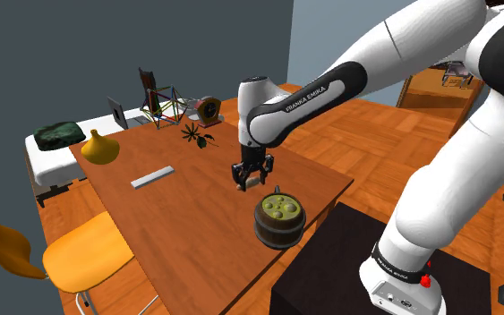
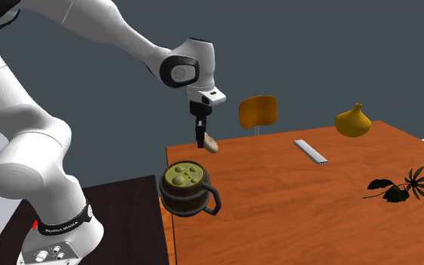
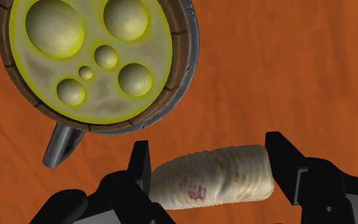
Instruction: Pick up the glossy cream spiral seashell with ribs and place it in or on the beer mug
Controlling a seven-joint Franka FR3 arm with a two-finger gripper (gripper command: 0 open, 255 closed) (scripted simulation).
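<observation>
– While the arm hangs over the table (image 1: 187, 224), what does the mug (image 1: 278, 234) hold?

– It is a brown, barrel-shaped mug with dark bands and a dark handle (image 3: 60, 146). It stands upright near the table edge closest to the stand (image 1: 348, 268). Pale froth (image 3: 88, 63) ringed in yellow-green fills it to the brim, with several round bubbles on top.

– Is there any other vessel?

– A yellow vase (image 1: 99, 148) with a narrow neck stands at the far end of the table, well apart from the mug. Its inside is hidden.

– And the seashell (image 3: 215, 178)?

– It is in the gripper (image 3: 211, 159). The shell is cream, long and ribbed, with a faint reddish mark on its side. It lies crosswise between the two black fingers (image 3: 140, 167), and one finger presses against each of its ends. The jaws stand about as far apart as the shell is long and are closed on it, with nothing else between them.

– How does that sit relative to the mug?

– Beside it, not over it. In the wrist view the mug's rim and handle lie beyond the fingertips, and bare wood shows between them and the shell. In the shoulder view the hand hangs just beside the mug, on the side away from the stand. The shell clears the tabletop.
</observation>
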